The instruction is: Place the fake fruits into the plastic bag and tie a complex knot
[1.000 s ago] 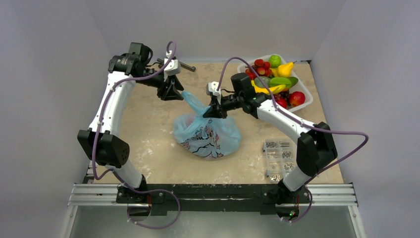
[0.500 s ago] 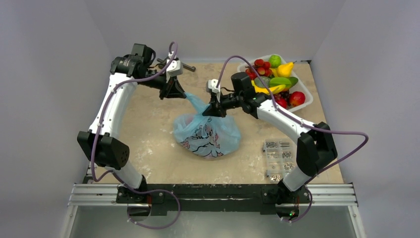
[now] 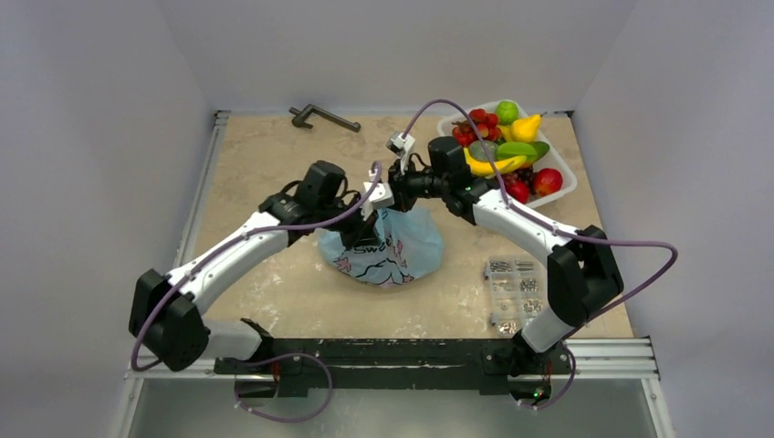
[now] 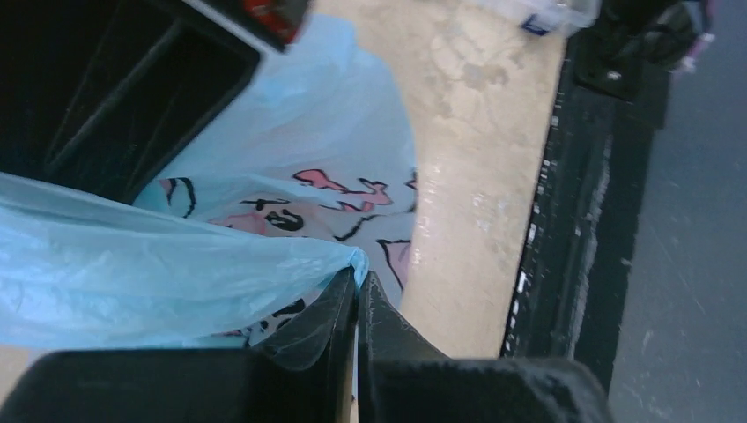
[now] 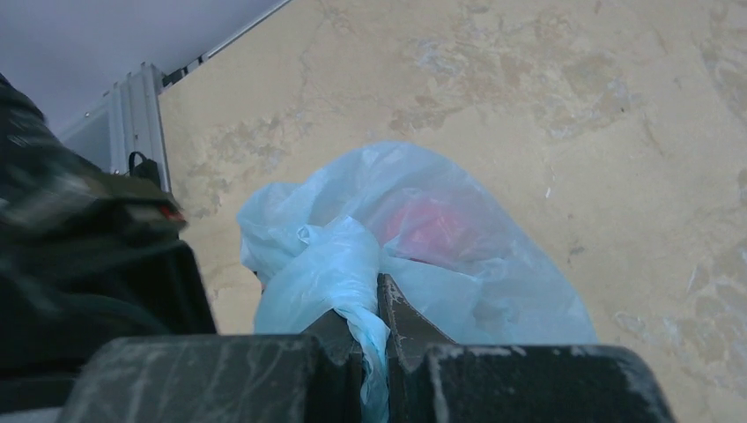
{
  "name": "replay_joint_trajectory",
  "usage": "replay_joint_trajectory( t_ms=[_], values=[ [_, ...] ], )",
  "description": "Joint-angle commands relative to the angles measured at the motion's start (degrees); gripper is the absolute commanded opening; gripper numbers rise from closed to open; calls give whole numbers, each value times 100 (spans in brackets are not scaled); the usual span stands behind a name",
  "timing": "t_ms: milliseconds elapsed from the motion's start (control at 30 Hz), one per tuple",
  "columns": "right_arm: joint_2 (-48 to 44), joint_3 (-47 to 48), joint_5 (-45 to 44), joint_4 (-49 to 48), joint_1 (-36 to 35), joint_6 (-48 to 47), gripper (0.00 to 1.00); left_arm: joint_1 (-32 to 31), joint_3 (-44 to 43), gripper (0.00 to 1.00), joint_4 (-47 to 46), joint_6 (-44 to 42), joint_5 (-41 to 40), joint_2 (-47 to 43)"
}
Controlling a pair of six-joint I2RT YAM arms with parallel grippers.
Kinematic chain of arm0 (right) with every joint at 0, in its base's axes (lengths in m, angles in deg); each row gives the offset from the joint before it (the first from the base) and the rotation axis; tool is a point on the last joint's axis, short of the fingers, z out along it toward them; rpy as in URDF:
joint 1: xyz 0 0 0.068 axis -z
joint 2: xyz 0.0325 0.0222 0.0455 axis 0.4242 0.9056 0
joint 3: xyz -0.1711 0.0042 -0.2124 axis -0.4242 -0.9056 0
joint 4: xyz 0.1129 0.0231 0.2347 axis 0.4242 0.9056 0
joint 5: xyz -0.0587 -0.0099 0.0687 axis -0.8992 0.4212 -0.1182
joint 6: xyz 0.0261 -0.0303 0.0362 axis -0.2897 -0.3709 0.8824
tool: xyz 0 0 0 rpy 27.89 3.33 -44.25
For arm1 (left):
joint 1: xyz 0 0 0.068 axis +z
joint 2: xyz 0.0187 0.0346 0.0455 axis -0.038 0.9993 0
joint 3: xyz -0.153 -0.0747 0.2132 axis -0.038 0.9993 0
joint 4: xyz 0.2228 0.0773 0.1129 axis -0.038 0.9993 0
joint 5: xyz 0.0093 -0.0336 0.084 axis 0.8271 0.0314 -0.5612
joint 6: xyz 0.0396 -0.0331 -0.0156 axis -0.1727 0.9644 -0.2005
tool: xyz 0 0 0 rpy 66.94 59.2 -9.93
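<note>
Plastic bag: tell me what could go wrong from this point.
1. The left tool pinches only the tip of a fold of the plastic bag. Under tension that tip could slip free.
2. The right tool is shut on a bunched strand of the bag. Pulling the two tools apart could tear the thin film.
3. Many fake fruits lie in the white tray. A knot tied now would probably shut them out.
</note>
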Motion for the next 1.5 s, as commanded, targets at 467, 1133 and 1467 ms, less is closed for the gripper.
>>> replay_joint_trajectory(
  t_ms=[467,1133,1467],
  values=[
    [-703,-505,-138,-298,88,984,0,389,779,0,-3053,2709,-2534,1224],
    [-229,721,1052,476,1564,1276,43,592,727,0,-3696,3741,-1053,1552],
    [1060,831,1291,1710,1536,90,42,625,592,0,-3667,3924,-1308,1726]
  ],
)
